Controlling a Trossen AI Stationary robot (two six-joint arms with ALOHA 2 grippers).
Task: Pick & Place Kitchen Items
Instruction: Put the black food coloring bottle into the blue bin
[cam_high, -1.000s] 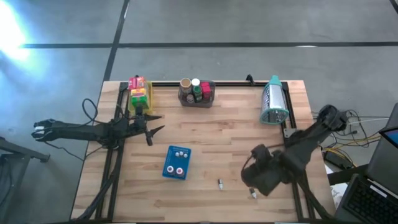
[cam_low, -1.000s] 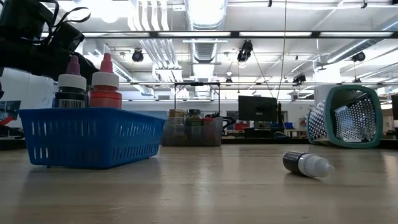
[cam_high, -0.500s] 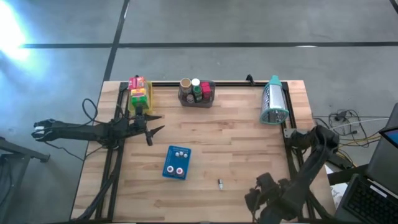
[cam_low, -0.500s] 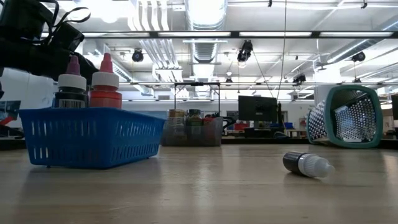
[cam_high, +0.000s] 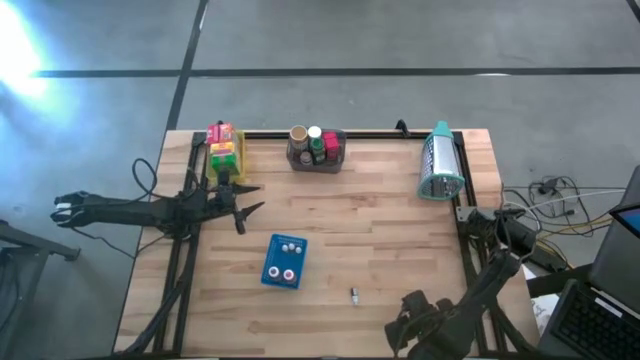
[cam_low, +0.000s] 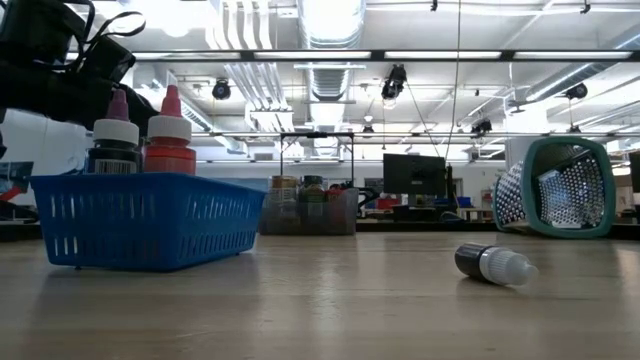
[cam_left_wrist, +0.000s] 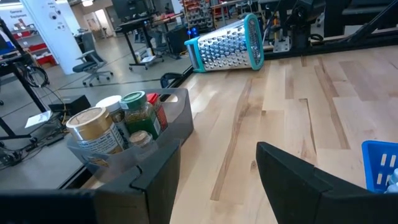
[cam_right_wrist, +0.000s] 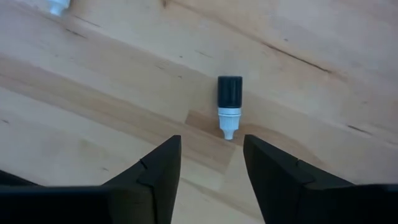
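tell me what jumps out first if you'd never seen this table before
The blue basket near the table's middle, two capped bottles standing in it, draws the eye first. On the near side a small dark bottle lies on the bare wood, with the right tool open just above it. At the far edge, a grey bin holds jars and cans, and a teal-ended grater lies tipped over.

The right gripper (cam_high: 415, 335) sits at the high view's bottom edge, its fingers lost under the arm's bulk. In the right wrist view a second small bottle (cam_right_wrist: 58, 6) is cut off at the frame edge. The blue basket (cam_left_wrist: 382, 165) is likewise cropped in the left wrist view. Labels on the jars (cam_high: 315, 146) in the grey bin (cam_high: 316, 164) are too small to read from above.
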